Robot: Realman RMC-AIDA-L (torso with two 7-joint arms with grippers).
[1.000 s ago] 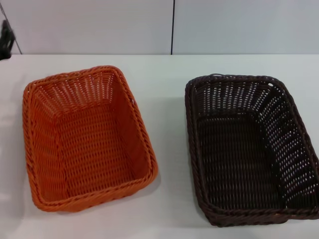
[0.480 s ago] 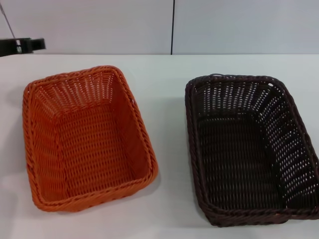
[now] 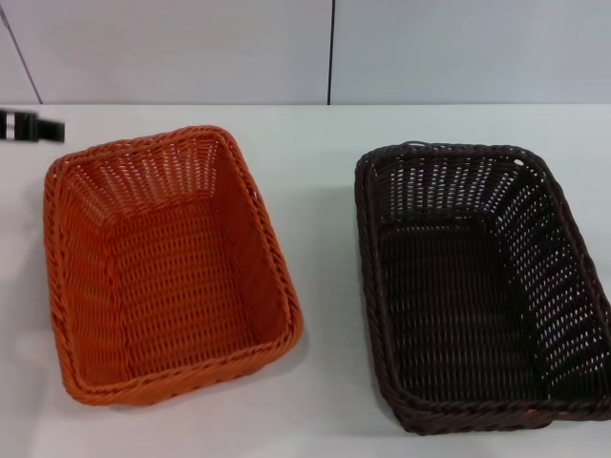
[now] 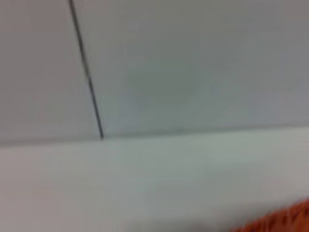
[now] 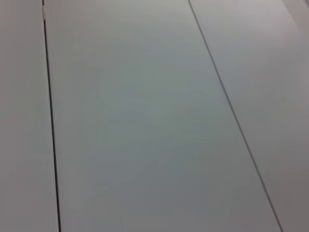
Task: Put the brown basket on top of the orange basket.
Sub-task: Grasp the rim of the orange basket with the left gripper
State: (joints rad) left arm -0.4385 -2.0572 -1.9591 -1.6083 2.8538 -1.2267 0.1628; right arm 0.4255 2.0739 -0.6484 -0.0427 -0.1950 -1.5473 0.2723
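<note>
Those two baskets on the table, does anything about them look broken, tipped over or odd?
Nothing stands out. The orange basket and the brown basket both sit upright and empty, apart, on the white table. The left gripper shows only at the table's far left edge.

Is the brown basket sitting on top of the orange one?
No, the brown basket sits on the table beside the orange basket, apart from it.

orange basket (image 3: 167,267): 1 | brown basket (image 3: 477,286): 1 | table (image 3: 325,172): 1 | hand (image 3: 29,126): 1 partly visible
</note>
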